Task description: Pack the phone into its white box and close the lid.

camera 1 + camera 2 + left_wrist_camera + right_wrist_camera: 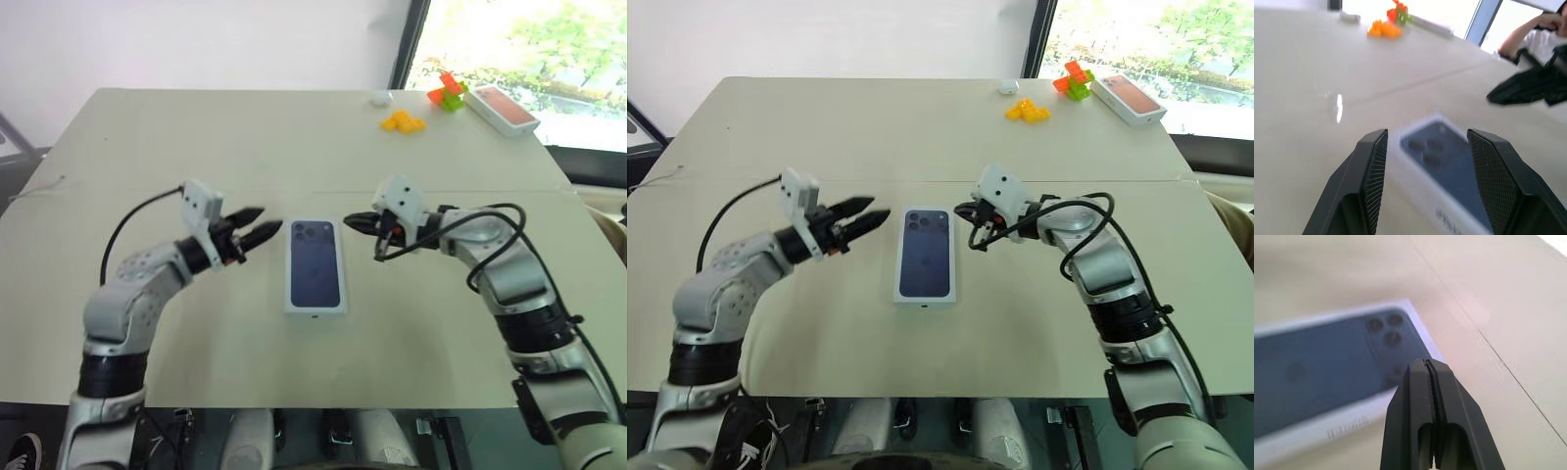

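Both arms reach in toward centre, forearms roughly level, grippers facing each other and well apart. Left gripper [257,228] points inward to the right, black fingers spread, nothing between them. Right gripper [359,222] points inward to the left, tipped slightly down, fingers pressed together, empty

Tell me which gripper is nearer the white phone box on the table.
Right, narrowly. The right gripper, shut, hovers just off the white box's camera-end corner. The left gripper, open, sits a bit farther off the opposite side. Neither touches it.
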Robot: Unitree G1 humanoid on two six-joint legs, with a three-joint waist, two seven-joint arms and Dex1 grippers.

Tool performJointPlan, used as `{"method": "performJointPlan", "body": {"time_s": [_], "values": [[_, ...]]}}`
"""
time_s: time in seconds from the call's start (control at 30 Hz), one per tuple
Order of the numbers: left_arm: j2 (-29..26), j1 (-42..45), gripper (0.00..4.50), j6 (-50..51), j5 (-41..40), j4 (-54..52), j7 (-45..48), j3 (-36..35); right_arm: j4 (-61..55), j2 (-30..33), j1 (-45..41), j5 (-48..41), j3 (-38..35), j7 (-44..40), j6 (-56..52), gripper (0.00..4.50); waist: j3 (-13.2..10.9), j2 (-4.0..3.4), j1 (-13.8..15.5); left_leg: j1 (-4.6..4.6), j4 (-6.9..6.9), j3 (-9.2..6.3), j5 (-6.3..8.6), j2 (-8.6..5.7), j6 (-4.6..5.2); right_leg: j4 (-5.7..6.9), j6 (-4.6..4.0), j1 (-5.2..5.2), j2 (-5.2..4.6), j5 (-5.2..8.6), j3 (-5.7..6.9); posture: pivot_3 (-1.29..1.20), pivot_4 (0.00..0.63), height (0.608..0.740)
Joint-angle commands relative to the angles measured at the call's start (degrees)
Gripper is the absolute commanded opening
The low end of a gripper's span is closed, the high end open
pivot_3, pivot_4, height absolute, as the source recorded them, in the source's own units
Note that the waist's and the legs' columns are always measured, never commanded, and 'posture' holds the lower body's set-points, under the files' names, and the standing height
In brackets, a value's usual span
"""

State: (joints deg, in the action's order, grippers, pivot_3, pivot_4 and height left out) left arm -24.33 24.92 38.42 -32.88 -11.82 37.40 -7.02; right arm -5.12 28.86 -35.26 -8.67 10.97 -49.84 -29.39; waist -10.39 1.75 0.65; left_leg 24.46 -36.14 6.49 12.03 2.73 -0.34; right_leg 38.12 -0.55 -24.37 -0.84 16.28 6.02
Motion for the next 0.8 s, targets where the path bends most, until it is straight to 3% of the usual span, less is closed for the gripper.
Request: {"method": "performJointPlan", "body": {"time_s": [0.03, 0.2, 0.37, 0.47, 0.63, 0.8], "values": [[2.1, 1.0, 2.72, -5.3, 7.2, 6.4, -3.3, 5.0, 2.3, -3.0, -0.3, 3.0, 0.8, 5.6, 2.8, 0.06, 0.0, -0.03, -0.1, -0.01, -0.01, 0.02, 0.0, 0.0, 0.0, 0.0, 0.0, 0.0, -0.01, -0.01, 0.0, 0.0, 0.15, 0.737], [3.5, 1.0, 2.72, -10.5, 15.7, 17.1, -5.9, 10.2, 7.0, -10.3, 0.8, 5.0, 1.2, 14.2, 1.7, 0.06, 0.0, -0.02, -0.4, -0.04, -0.04, 0.03, -0.01, 0.01, 0.0, 0.07, 0.01, 0.01, -0.01, -0.03, 0.0, 0.0, 0.15, 0.737], [3.8, -1.0, 2.72, -11.5, 17.1, 18.5, -5.0, 11.4, 5.3, -10.9, 3.2, 7.0, 4.0, 14.5, 0.4, 0.06, 0.1, -0.05, -0.2, -0.1, -0.07, 0.02, -0.03, 0.02, -0.04, 0.14, -0.19, 0.07, -0.03, -0.15, -0.01, 0.0, 0.15, 0.737], [3.3, -1.1, 2.72, -10.2, 14.3, 13.6, -4.2, 8.8, 2.2, -9.5, 3.0, 5.0, 2.9, 12.4, -2.6, 0.06, 0.1, -0.04, -0.3, -0.14, -0.11, 0.02, -0.03, 0.02, -0.04, 0.14, -0.16, 0.12, -0.04, -0.13, -0.01, 0.0, 0.15, 0.737], [-1.0, -5.7, 2.72, 1.7, 1.5, -3.6, 0.3, 3.3, -9.8, -5.2, 5.0, -6.6, -2.0, 4.1, -11.9, 0.06, 0.1, -0.02, -0.5, -0.05, -0.02, 0.01, -0.03, 0.03, -0.04, 0.12, -0.2, 0.0, -0.03, -0.14, -0.01, 0.0, 0.15, 0.737], [-4.5, -12.0, 2.72, 4.6, -0.6, -11.1, 1.7, 4.4, -16.5, -0.1, 9.5, -11.5, -1.2, 0.2, -16.6, 0.06, 0.1, -0.05, -0.4, -0.12, 0.0, -0.01, -0.02, 0.02, -0.04, 0.11, -0.08, 0.06, -0.04, -0.06, -0.01, 0.0, 0.15, 0.737]]}}
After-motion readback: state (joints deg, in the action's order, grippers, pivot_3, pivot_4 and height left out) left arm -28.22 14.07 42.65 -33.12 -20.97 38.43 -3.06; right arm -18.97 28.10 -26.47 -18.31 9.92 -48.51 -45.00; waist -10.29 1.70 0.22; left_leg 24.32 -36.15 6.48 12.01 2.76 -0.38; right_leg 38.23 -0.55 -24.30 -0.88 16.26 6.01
